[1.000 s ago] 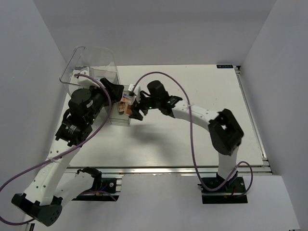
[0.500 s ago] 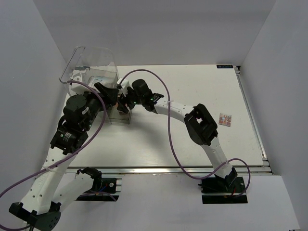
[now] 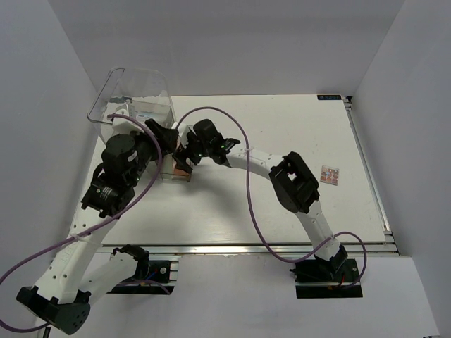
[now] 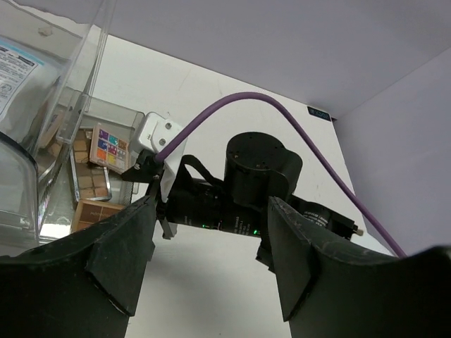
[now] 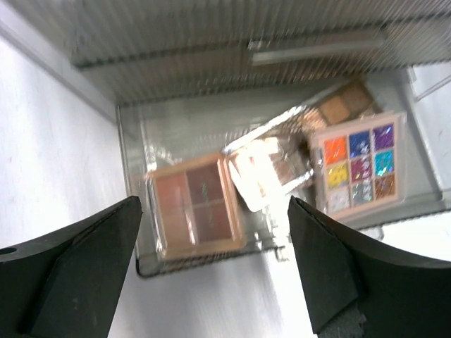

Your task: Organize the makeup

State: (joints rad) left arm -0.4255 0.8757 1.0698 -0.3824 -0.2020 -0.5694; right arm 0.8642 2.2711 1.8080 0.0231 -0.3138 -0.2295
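A small clear tray [image 3: 175,172] holds the makeup. In the right wrist view it contains a brown four-pan palette [image 5: 194,215], a clear-wrapped item [image 5: 271,169], a colourful palette [image 5: 359,165] and a beige palette [image 5: 342,105]. My right gripper [image 5: 211,211] is open and empty just above the tray [image 5: 134,141]; it also shows in the top view [image 3: 184,160]. My left gripper [image 4: 211,232] is open and empty, hovering beside the right wrist [image 3: 168,132]. A white-blue packet [image 4: 17,67] lies in the large clear bin. One small palette [image 3: 329,174] lies on the table at the right.
The large clear bin [image 3: 134,98] stands at the back left, right behind the tray. The two arms crowd together over the tray. The right arm's purple cable [image 3: 248,176] loops across the middle of the white table [image 3: 232,204].
My right gripper moved down towards the tray. A brown palette that was at its fingertips now lies in the tray. The left arm shifted slightly.
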